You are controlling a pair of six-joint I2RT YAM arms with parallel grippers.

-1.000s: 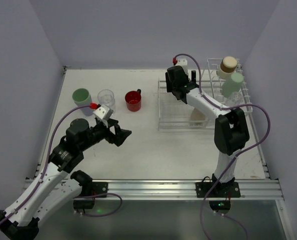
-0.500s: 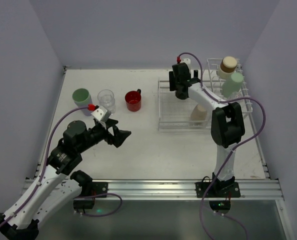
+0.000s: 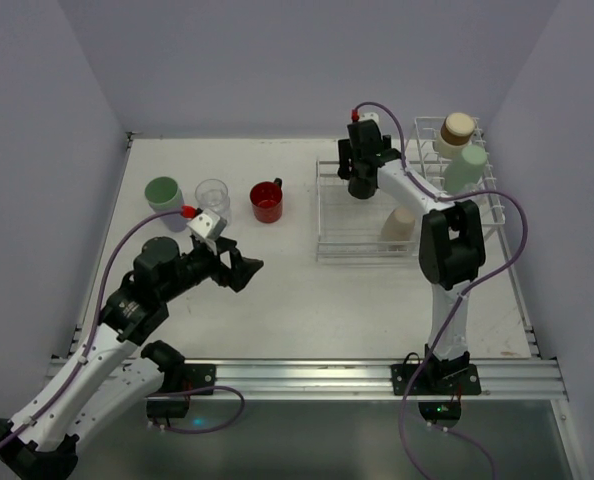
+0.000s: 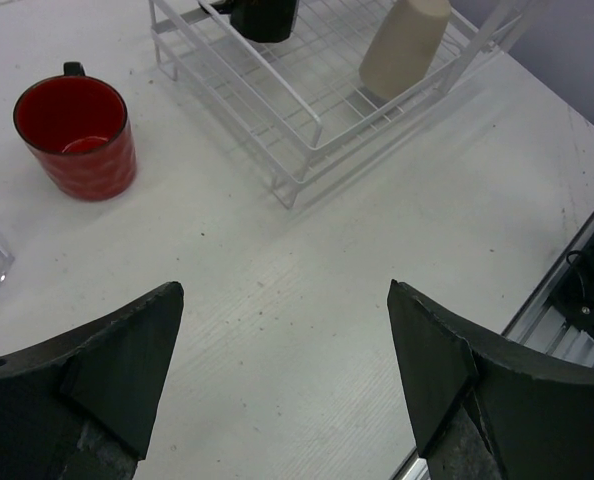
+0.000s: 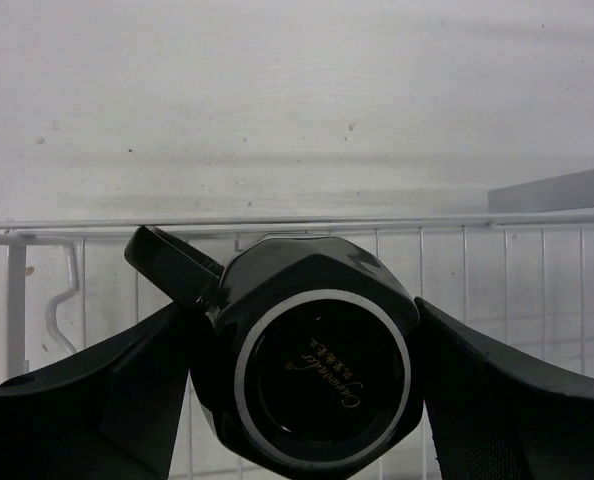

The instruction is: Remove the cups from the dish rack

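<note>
Right claw astride the inverted glossy black handled mug in the low basket of the white wire dish rack; fingers flank both sides, but a firm pinch cannot be told; best to grip clear of the handle and lift straight above the wires; left claw spread, empty, over the white counter.

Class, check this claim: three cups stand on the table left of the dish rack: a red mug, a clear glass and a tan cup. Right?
No. The third is a green cup; the tan cup lies inside the dish rack, as the top external view shows. The red mug and clear glass do stand there.
</note>
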